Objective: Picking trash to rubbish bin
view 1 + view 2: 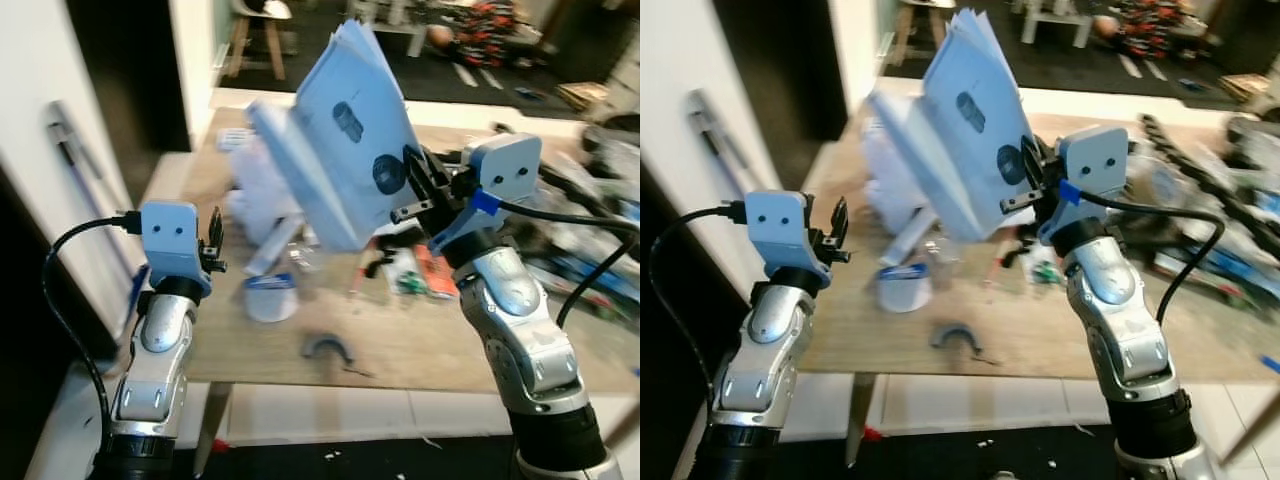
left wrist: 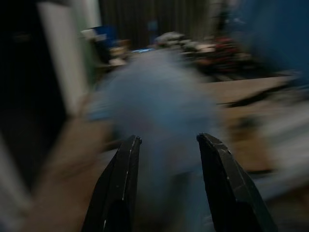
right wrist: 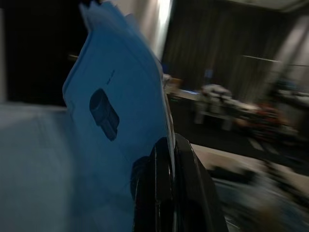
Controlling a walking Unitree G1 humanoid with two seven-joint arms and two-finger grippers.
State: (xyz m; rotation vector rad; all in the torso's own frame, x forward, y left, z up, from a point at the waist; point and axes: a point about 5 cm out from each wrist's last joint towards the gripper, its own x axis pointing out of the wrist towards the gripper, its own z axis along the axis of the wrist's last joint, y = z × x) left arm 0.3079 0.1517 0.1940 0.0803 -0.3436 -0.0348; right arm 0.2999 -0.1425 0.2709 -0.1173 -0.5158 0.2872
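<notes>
Right gripper (image 1: 415, 190) has its fingers clamped on your blue paper bundle (image 1: 345, 140), held aloft and tilted over the tabletop (image 1: 420, 345) middle, while the left gripper (image 1: 214, 245), fingers apart, hovers by the left edge.

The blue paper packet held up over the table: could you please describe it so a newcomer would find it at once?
Over the cluttered wooden table, find the right pincer. It grips a pale blue paper packet, lifted and tilted. Dark round prints mark its face, unlike the white trash below.
</notes>
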